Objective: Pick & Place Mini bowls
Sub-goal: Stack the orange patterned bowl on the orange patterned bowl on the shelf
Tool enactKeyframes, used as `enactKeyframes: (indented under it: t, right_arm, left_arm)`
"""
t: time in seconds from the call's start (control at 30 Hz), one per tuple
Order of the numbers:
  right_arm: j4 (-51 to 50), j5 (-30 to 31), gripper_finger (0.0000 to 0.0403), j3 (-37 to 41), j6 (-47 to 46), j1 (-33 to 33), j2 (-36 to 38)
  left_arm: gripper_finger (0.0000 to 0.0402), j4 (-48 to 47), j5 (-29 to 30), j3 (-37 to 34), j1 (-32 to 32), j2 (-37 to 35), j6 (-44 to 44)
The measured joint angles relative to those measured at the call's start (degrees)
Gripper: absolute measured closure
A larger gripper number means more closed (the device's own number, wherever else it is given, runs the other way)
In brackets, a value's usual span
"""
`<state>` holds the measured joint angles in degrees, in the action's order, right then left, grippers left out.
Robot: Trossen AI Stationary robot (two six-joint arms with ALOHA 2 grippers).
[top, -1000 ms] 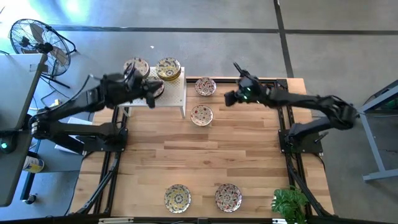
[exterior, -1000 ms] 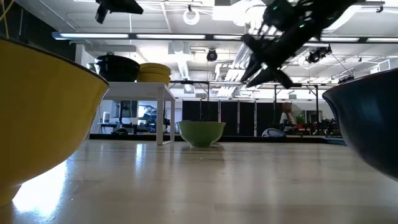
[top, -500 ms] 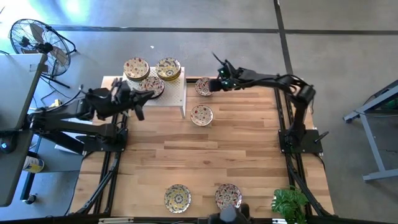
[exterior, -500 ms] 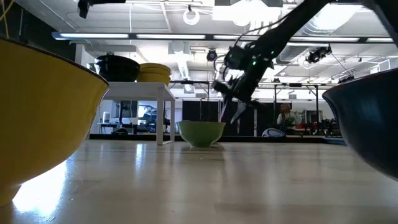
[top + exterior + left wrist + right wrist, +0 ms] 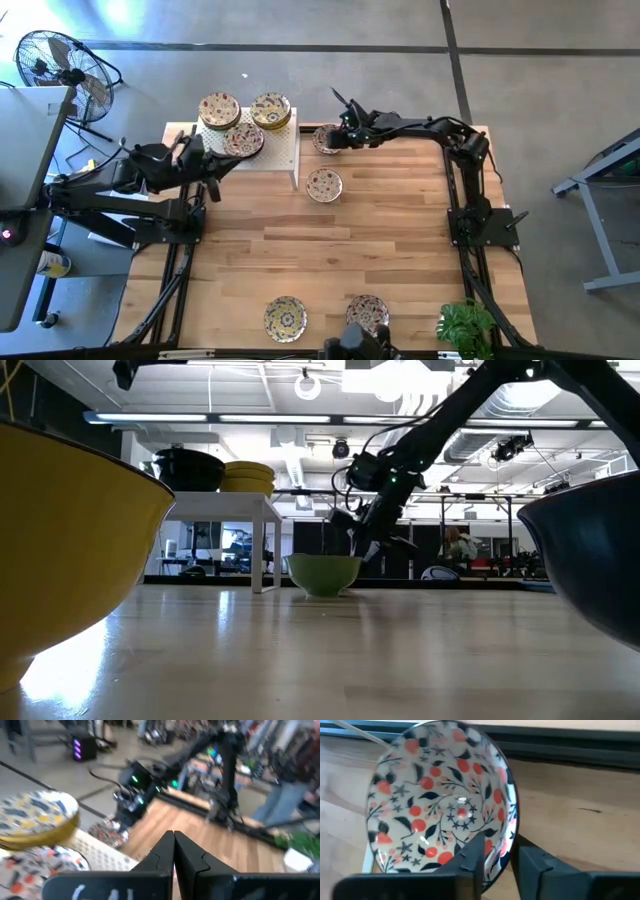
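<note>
Mini bowls, some stacked, sit on a white stand (image 5: 275,150) at the far left: (image 5: 219,108), (image 5: 271,109), (image 5: 243,140). Another mini bowl (image 5: 324,184) rests on the table beside it, and two (image 5: 285,318) (image 5: 367,313) sit at the near edge. My right gripper (image 5: 337,138) is open and low at a red-berry mini bowl (image 5: 440,805) by the far edge. One finger (image 5: 472,852) stands inside its rim and one (image 5: 535,865) outside; I cannot tell whether they touch it. My left gripper (image 5: 173,845) is shut and empty, left of the stand (image 5: 212,165).
The white stand's legs (image 5: 262,545) stand on the table's far left. A green plant (image 5: 466,326) is at the near right corner. Bare wood lies in the table's middle (image 5: 330,250). A fan (image 5: 55,60) stands on the floor beyond the left edge.
My right gripper has gone toward the table's left edge and down, from above the far right area to the bowl by the far edge. My left gripper has drawn back from over the stand toward the table's left edge, uncovering a bowl there.
</note>
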<state>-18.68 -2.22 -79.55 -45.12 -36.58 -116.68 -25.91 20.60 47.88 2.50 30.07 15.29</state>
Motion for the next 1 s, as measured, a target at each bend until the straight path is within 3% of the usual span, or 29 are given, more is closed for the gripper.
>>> enactKeyframes:
  t: [0.2,0.43,0.67,0.83,1.0]
  right_arm:
    - [-0.4,-1.5,0.0392,0.0,-0.1,-0.1,0.0]
    - [-1.9,-2.9,0.0389,0.1,0.4,-0.1,2.5]
    - [-12.5,-1.0,0.0393,0.1,7.0,0.3,14.2]
    - [-23.7,5.1,0.0393,1.7,8.9,8.3,24.3]
    - [-26.2,9.5,0.0392,6.6,-1.3,22.7,28.6]
  left_arm:
    - [0.0401,-3.4,-3.3,0.0,0.0,1.0,0.0]
    - [0.0401,-4.3,-3.3,0.0,0.0,1.3,0.0]
    - [0.0401,-4.3,-3.9,0.0,0.0,1.3,-1.4]
    - [0.0401,-4.3,-8.4,0.0,0.0,1.3,-1.5]
    - [0.0401,-6.1,-11.2,0.0,0.0,1.3,-1.5]
